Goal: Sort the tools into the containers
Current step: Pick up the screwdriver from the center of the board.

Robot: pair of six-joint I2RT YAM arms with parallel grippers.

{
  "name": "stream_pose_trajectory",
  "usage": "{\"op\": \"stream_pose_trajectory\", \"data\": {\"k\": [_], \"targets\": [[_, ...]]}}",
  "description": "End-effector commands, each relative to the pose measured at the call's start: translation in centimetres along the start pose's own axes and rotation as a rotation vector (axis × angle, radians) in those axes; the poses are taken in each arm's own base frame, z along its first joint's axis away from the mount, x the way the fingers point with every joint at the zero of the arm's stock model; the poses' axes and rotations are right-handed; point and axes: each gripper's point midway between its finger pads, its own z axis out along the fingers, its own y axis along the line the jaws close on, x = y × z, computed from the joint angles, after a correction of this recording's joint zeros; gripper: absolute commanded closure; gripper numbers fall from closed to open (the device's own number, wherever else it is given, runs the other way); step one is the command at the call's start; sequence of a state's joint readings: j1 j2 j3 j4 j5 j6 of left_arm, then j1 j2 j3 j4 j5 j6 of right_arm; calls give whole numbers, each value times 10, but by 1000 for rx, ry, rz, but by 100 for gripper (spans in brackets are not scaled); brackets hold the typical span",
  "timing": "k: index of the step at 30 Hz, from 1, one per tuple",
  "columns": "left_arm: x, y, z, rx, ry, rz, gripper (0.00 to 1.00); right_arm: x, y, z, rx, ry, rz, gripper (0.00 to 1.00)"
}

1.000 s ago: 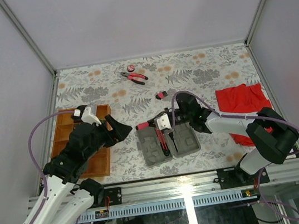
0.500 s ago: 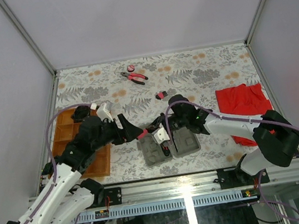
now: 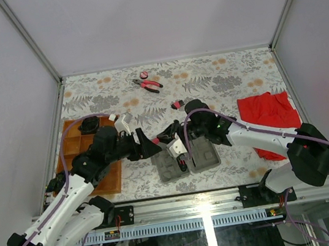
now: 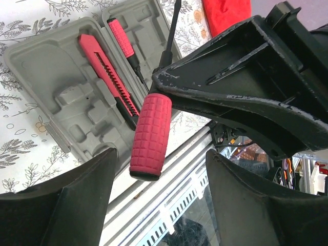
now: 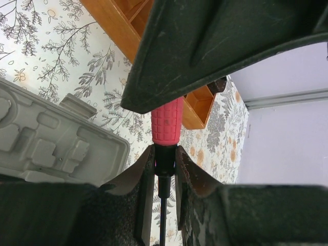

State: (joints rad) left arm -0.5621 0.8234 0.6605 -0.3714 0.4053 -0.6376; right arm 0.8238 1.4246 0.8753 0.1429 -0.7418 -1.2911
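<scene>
My right gripper [image 5: 165,159] is shut on the black collar of a screwdriver [image 5: 166,123], holding it in the air with its pink-red handle pointing at the left arm. My left gripper [image 4: 161,160] is open, and the end of that handle [image 4: 151,134] sits between its fingers without touching them. In the top view both grippers, left [image 3: 154,144] and right [image 3: 172,139], meet above the left edge of the open grey case [image 3: 201,154]. A pink utility knife [image 4: 105,69] and another pink-handled screwdriver [image 4: 123,41] lie in the case's recesses. The wooden tray [image 3: 90,165] lies under the left arm.
Pliers [image 3: 148,84] and a round pink disc [image 3: 144,75] lie at the far middle of the table. A small pink-and-black tool rests behind the case. A red cloth [image 3: 267,111] is spread at the right. The metal frame rail [image 3: 201,203] runs along the near edge.
The left gripper has moved slightly right from beside the tray to the screwdriver's handle, and its jaws have narrowed a little. The right gripper has barely moved and still holds the screwdriver above the left part of the case.
</scene>
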Motion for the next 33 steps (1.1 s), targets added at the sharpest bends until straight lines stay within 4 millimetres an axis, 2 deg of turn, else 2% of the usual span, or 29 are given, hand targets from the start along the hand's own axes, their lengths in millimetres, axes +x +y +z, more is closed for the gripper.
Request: {"op": "stream_pose_trajectory", "data": {"k": [1,13,16,22,28,30,33], "targets": [[0,-11,3,74,-4,46,33,-20,-29,-5,40,-21,-87,100],[-2,-14,6,89,-4,47,43,-28,-19,-1,-31,-42,-93,100],[-2,-16,6,100,-3,47,48,-29,-20,-1,-30,-49,-94,99],[-1,-16,7,102,0,47,67,-33,-24,0,-26,-67,-102,97],[0,-17,6,105,2,48,92,-33,-25,1,-26,-69,-104,93],[0,-16,6,102,0,48,99,-33,-24,1,-30,-71,-99,88],[-1,-15,6,94,-8,48,100,-36,-23,-1,-32,-82,-94,77]]}}
